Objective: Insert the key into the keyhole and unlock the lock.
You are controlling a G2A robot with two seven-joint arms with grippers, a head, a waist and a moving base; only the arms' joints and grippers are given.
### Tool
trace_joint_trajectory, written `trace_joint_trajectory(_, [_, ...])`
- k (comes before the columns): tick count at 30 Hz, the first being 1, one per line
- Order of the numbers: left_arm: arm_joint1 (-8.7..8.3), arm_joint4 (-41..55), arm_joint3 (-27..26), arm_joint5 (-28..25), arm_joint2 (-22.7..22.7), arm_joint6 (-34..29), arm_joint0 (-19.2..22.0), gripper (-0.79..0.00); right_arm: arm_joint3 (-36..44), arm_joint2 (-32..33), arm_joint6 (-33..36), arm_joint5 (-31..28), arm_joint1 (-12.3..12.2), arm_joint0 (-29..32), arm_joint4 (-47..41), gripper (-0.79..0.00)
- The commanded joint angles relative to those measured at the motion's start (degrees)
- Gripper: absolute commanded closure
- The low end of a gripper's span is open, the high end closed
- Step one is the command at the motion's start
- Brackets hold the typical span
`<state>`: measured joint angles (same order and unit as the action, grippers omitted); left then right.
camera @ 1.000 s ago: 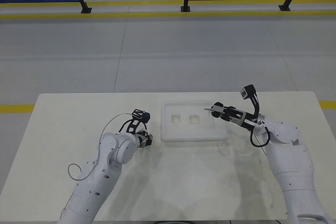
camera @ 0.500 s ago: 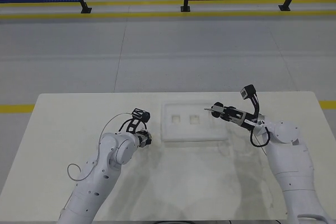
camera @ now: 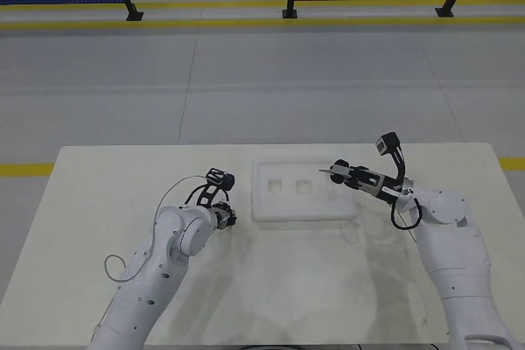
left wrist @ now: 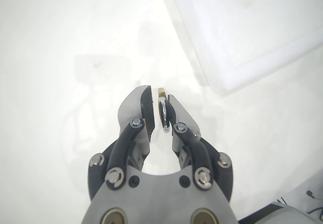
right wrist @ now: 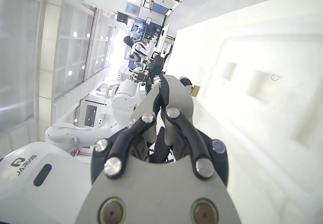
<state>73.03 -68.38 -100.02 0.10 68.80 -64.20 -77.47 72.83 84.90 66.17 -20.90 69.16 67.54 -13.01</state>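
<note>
Beside the foam tray (camera: 302, 210), just off the corner nearest the robot's left arm, the left claw (camera: 229, 218) is clenched on the lock (left wrist: 162, 109). It is a small padlock seen edge-on between the pads, with the brass body at the tips and the chrome shackle pointing back toward the wrist. One pad lies flat on it. A thin pale line shows at the other, so the hold looks light rather than hard.

Over the tray's opposite end, above its rim, the right claw (camera: 335, 171) is pinched tight. A thin sliver that I take for the key (camera: 324, 171) pokes from its tips toward the tray's middle. Lock and key are well apart, with the tray's two square pockets between them. The tray itself rests on the table (camera: 332, 280).

The lock is probably dense for its size, hard and smooth, so its brass faces may slip or twist in the pads when the key pushes in. It is best gripped across the flat faces of the body, with the end away from the shackle left free. The keyhole itself cannot be made out.

The key is likely light, thin and stiff. It wants holding by its head, with the whole blade clear. It may pivot in the pinch if it meets the hole off-line, and turning it will call for a firm grip on both pieces.
</note>
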Motion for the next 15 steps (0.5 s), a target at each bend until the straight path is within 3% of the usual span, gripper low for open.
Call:
trace_joint_trajectory(1, [-0.1,-0.3,-0.2,-0.2,0.1,-0.2,-0.2,-0.117,0.0,0.0,0.0,0.0,0.0,0.0,0.0,0.0])
trace_joint_trajectory(6, [-0.28,-0.5,-0.9,-0.4,0.3,-0.6,-0.5,-0.197,0.0,0.0,0.0,0.0,0.0,0.0,0.0,0.0])
trace_joint_trajectory(11, [-0.4,-0.7,-1.0,-0.7,0.3,-0.8,-0.5,-0.182,0.0,0.0,0.0,0.0,0.0,0.0,0.0,0.0])
trace_joint_trajectory(15, [-0.45,-0.8,-0.8,-0.7,0.1,-0.9,-0.4,-0.095,0.0,0.0,0.0,0.0,0.0,0.0,0.0,0.0])
